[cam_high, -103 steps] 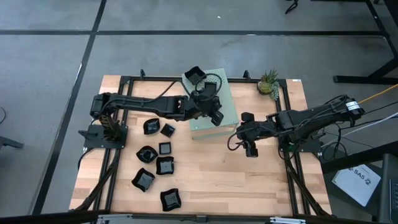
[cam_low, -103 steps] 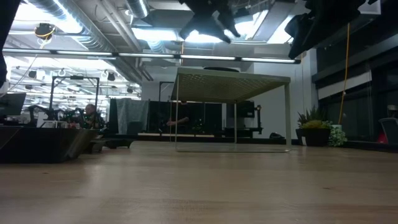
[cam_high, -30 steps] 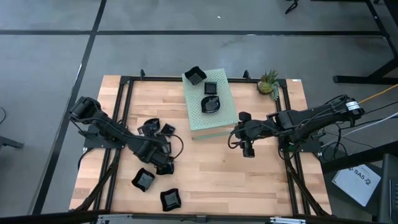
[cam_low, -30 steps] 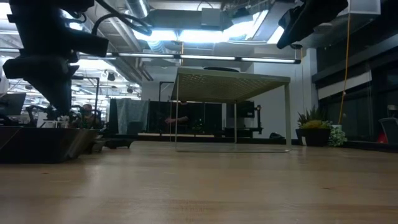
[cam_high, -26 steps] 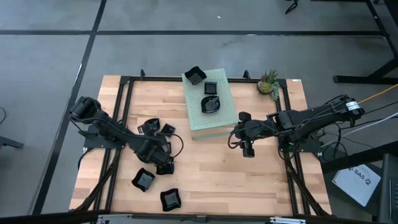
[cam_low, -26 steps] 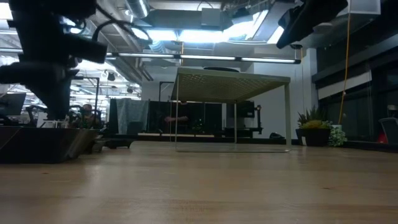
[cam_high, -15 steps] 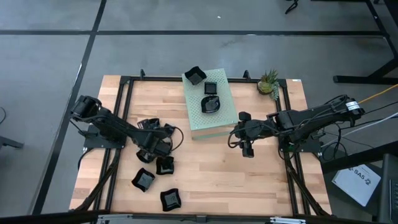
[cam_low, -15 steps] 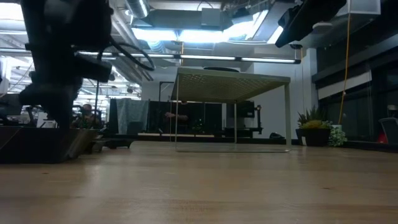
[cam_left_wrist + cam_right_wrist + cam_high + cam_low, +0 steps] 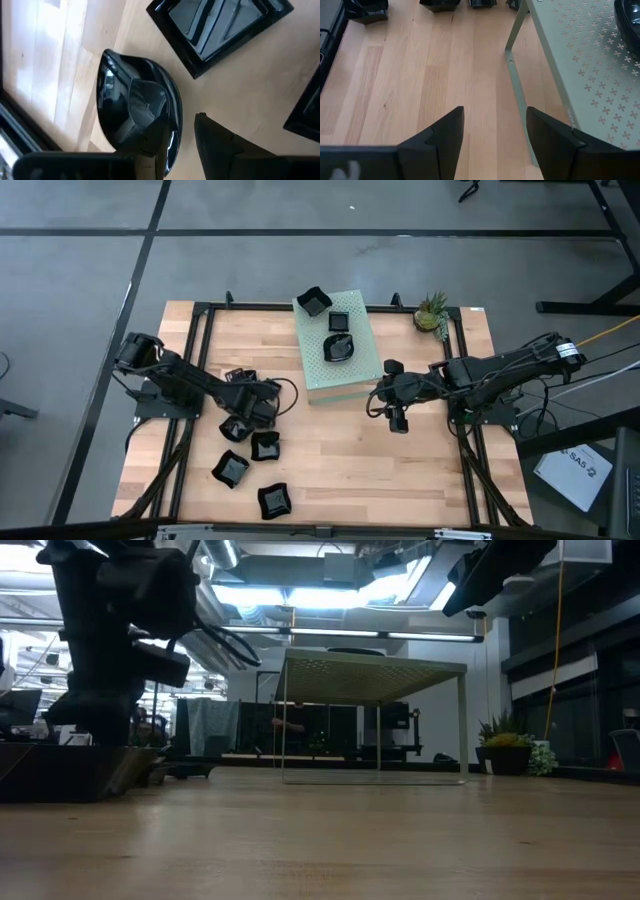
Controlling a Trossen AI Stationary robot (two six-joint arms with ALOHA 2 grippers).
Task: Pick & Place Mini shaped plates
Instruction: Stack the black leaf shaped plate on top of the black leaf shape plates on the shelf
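A: Where is the left end effector (image 9: 243,420)?

B: Low over the loose group of mini shaped plates (image 9: 250,455) on the left half of the surface (image 9: 330,470). Its wrist view shows its fingers (image 9: 220,145) slightly parted astride the rim of 1 round-edged black plate (image 9: 135,115), beside a square plate (image 9: 220,25).

A: And the right end effector (image 9: 397,418)?

B: Hanging just right of the pale green perforated box (image 9: 350,370), fingers (image 9: 445,135) spread, holding nothing.

A: Other plates?

B: 3 sit on the box top (image 9: 330,325). Several more lie on the wood near the left end effector.
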